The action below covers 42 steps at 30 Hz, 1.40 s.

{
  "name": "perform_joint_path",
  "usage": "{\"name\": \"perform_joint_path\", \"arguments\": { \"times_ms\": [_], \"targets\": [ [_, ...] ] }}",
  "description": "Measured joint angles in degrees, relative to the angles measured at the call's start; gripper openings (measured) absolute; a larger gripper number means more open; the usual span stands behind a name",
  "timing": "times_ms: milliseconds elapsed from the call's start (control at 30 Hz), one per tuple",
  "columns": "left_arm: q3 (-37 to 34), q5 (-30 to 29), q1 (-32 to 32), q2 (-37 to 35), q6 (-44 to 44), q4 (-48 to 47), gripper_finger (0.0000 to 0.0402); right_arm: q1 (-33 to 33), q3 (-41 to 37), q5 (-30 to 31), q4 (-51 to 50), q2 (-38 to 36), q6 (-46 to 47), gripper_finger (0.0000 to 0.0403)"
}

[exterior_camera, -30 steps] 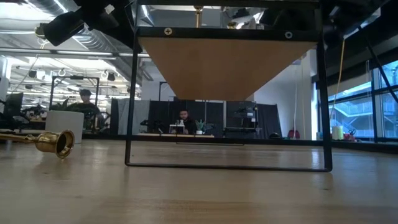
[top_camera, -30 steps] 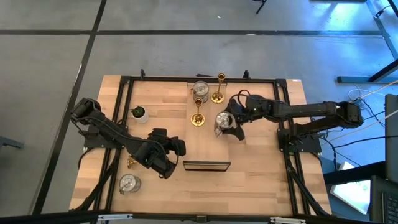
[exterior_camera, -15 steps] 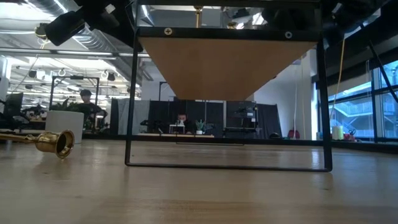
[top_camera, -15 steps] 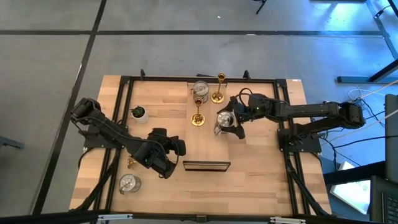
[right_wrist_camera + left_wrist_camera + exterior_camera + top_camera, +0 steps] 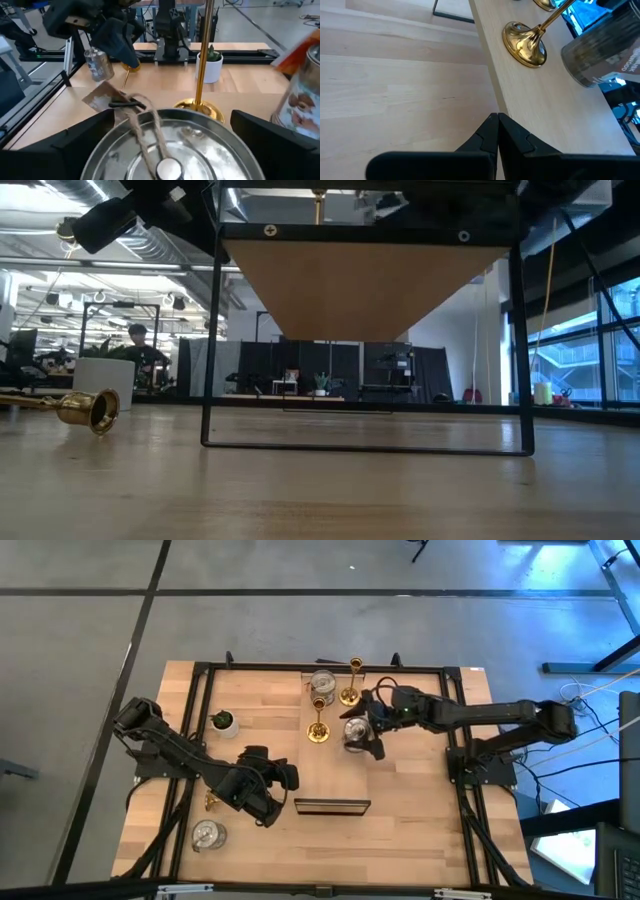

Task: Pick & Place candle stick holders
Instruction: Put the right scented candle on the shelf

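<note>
My right gripper (image 5: 358,732) is open around a squat silvery candle holder cup (image 5: 170,150) with twine and a paper tag (image 5: 106,98), over the long wooden board (image 5: 340,775). Two gold stick holders (image 5: 318,730) (image 5: 350,692) and another silvery cup (image 5: 323,682) stand on the board's far part. One gold stick (image 5: 62,406) lies on its side on the table, and a silvery cup (image 5: 208,835) sits at the near left. My left gripper (image 5: 497,131) is shut and empty, hovering by the board's left edge. My right gripper has the silvery cup between its two fingers (image 5: 85,137), one on each side of the round wall below the rim (image 5: 111,141). The fingers come almost level from the table's right. The cup stays upright, lidded top up. Whether its bottom is off the board does not show.
A tiny green potted plant (image 5: 224,722) stands at the table's left. A black rectangular frame (image 5: 332,806) stands at the board's near end. Black rails (image 5: 200,720) run along the table's sides. Bare wood lies at the near right of the table.
My right gripper has moved a little toward the table's left and far edges, nearer the gold stick, rising slightly and rolling a bit. The cup has stayed upright.
</note>
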Motion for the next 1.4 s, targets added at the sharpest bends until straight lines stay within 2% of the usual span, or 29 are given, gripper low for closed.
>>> {"name": "perform_joint_path", "arguments": {
  "times_ms": [167, 733, 1233, 1400],
  "targets": [
    [0.00, -0.11, -0.26, 0.00, -0.04, 0.02, 0.0001, 0.00, 2.60, -0.11, -0.14, 1.78, -0.38, 0.0400],
    [0.00, -1.07, -0.98, 0.00, 0.12, 0.13, 0.0001, 0.09, 4.30, -0.30, -5.08, 1.26, 0.03, 0.0400],
    [0.00, -3.15, -0.98, 0.00, 0.58, 0.12, 0.0001, 0.11, 19.31, -1.19, -32.95, 1.26, -5.05, 0.0400],
    [0.00, -3.76, -1.56, 0.00, 1.42, 0.11, 0.0001, 0.11, 27.13, -1.23, -48.97, 1.06, -5.03, 0.0400]
  ]
}}
